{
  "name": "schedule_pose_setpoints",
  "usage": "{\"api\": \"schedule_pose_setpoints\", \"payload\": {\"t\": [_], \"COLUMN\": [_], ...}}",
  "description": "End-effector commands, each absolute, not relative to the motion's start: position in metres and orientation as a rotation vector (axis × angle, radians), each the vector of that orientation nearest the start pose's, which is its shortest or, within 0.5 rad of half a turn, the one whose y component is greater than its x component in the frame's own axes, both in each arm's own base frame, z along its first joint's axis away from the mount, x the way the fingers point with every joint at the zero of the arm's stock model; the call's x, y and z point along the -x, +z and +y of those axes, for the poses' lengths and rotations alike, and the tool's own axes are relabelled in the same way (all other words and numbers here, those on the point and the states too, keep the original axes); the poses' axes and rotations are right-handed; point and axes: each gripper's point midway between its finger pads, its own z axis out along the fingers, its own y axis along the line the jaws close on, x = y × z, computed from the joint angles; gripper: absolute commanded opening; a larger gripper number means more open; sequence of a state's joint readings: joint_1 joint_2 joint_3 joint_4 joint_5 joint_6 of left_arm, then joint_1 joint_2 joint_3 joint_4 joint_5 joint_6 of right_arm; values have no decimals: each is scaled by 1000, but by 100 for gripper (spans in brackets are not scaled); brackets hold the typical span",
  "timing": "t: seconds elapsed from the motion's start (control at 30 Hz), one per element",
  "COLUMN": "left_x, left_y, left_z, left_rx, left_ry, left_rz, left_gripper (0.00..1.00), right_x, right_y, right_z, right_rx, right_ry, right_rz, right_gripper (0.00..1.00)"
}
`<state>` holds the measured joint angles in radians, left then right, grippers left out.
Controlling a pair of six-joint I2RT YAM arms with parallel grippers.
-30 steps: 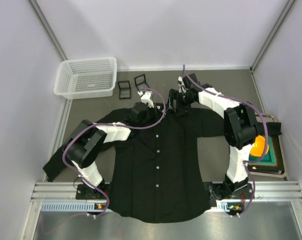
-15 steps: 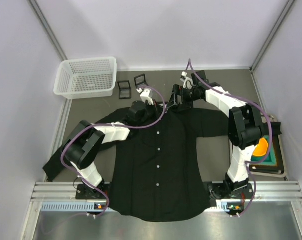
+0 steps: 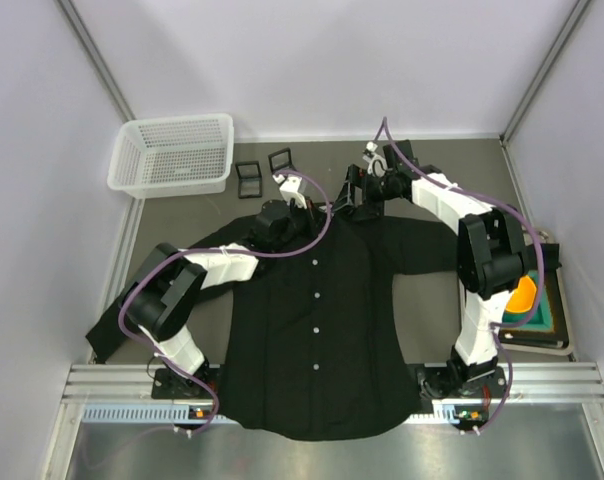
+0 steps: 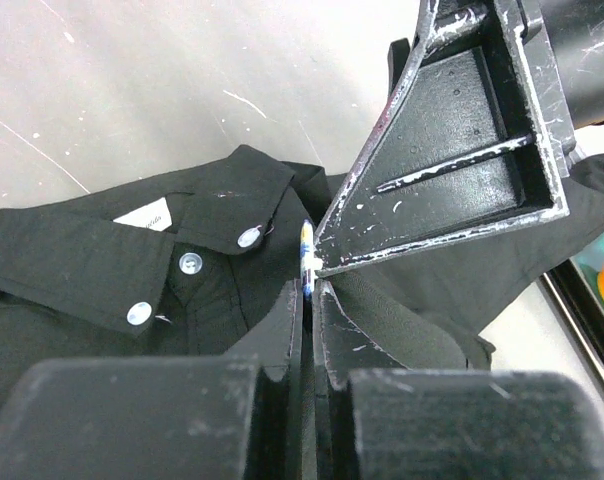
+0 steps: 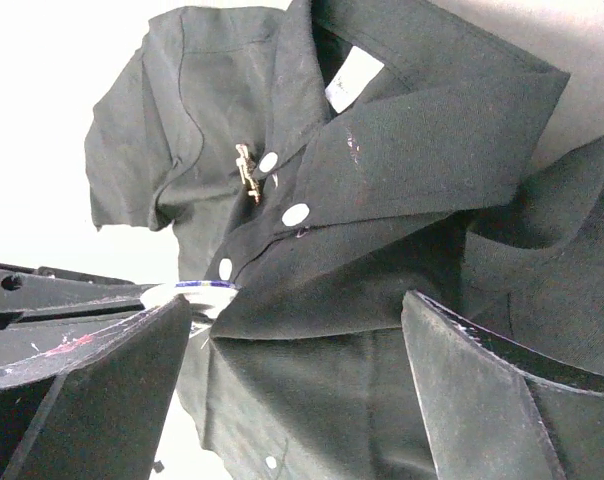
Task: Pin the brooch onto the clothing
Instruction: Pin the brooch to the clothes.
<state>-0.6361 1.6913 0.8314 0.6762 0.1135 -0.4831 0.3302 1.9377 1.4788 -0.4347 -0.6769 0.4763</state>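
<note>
At 12 o'clock end of large black button-up shirt, flat on grey worktop, left tool clamped on small round blue-and-white brooch, edge-on above collar, likely ready for pinning; right tool gaping wide, empty, at collar's 1 o'clock, probably to steady cloth.

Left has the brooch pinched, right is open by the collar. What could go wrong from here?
1. The left gripper holds the brooch only by its thin edge, and a right finger tip seems to touch it: a nudge could knock it loose.
2. The right gripper is wide open with collar cloth between its fingers: closing may catch fabric instead.
3. The shirt lies loose, so pushing may drag it.
</note>
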Motion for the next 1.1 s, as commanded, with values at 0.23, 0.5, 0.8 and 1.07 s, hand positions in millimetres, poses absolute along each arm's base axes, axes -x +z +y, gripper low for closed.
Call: {"api": "schedule_pose_setpoints", "payload": {"t": [0.23,0.5,0.8,1.07], "left_x": [-329,-330,-338,-342], "left_y": [143,134,127,123], "left_z": [-361,-353,-350,-347], "left_rx": [-417,-387,-348,-310], "left_ry": [-1029,-994,-958,-954], "left_rz": [1870,1892,1920,1938], "left_gripper": [0,0,0,0], "right_x": [-379,-381,-393,-380], "right_y": [218,213,200,190], "right_z": [325,313,290,297], "right_rx": [247,174,44,-43], "right_ry": [1551,1417,1164,1293], "right_rz": [2253,2266,2352,2442], "right_gripper": [86,84,78,74]}}
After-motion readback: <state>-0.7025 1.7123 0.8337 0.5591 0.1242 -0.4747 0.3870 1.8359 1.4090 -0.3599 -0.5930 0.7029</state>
